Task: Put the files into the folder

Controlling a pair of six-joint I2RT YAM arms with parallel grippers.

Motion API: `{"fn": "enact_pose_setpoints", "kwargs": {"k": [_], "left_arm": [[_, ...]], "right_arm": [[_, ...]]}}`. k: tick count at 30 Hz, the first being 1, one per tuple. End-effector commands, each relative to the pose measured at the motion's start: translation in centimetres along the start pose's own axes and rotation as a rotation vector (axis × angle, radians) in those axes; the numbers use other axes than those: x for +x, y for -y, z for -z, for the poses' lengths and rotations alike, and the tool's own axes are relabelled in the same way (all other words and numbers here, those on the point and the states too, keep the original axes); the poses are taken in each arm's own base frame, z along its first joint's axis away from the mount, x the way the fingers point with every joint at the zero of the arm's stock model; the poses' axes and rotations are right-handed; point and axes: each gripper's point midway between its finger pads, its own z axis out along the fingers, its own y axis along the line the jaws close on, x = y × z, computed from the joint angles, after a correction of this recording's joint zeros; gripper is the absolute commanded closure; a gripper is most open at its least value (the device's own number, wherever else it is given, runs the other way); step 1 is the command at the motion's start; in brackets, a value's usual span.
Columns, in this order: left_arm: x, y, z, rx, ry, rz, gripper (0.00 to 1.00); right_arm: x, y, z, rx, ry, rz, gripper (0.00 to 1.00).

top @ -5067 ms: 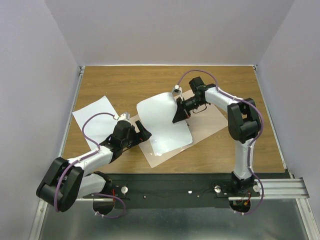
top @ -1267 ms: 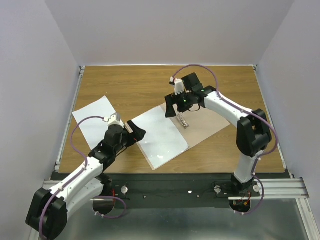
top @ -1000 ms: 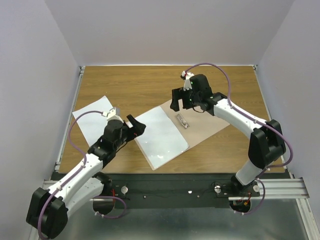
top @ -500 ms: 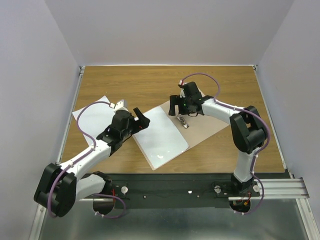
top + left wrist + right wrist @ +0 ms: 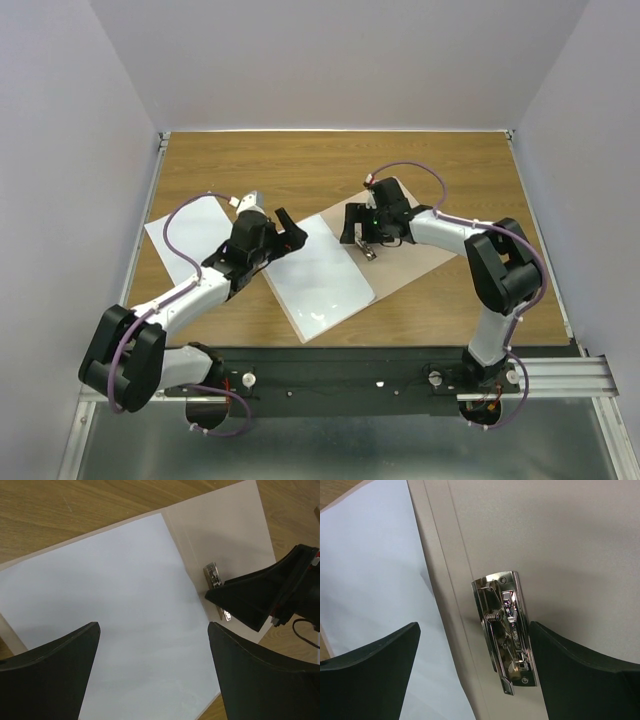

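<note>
Claws both stand spread: your right claw (image 5: pixel 473 630) sits over the metal clip (image 5: pixel 506 630) at the fold of the open folder (image 5: pixel 412 260), one finger wide to each side of it. Your left claw (image 5: pixel 152 627) hangs open-fingered over the white sheet (image 5: pixel 320 275) lying on the folder's left leaf. The second sheet (image 5: pixel 180 235) lies on the desk (image 5: pixel 300 165), left of the folder.
</note>
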Motion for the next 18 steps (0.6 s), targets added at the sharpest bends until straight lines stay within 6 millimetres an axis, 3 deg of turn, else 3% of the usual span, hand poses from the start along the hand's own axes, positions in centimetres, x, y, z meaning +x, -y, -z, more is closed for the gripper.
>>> {"fn": "enact_pose_setpoints", "kwargs": {"k": [1, 6, 13, 18], "left_arm": [[-1.9, 2.1, -0.5, 0.065, 0.041, -0.020, 0.02], [-1.7, 2.3, -1.5, 0.062, 0.019, -0.026, 0.01], [-0.4, 4.1, -3.0, 0.114, -0.060, -0.054, 0.02], [0.9, 5.6, -4.3, 0.132, -0.108, -0.088, 0.02]], "right_arm": [[1.7, -1.7, 1.4, -0.088, -0.026, -0.079, 0.03], [2.6, -2.7, 2.5, -0.106, -0.009, -0.124, 0.03], [4.1, -5.6, 3.8, -0.138, 0.016, -0.084, 0.03], [3.9, -5.2, 4.7, -0.111, 0.056, -0.097, 0.02]]}}
